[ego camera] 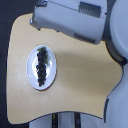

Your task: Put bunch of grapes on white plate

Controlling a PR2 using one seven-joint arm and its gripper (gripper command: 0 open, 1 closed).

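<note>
The bunch of grapes [42,64], a long dark purple-black cluster, lies along the middle of the white plate [31,75] on the wooden table, at the exterior view's left. The robot's grey-white arm [70,20] reaches across the top of the view, above and apart from the plate. Its end toward the exterior view's left stops near the table's far edge. The gripper's fingers do not show, so I cannot see how they stand.
The light wooden table [80,75] has curved edges, with dark floor beyond its left side. The robot's pale body [117,45] fills the exterior view's right side. Dark and white struts [65,122] stand under the table's near edge.
</note>
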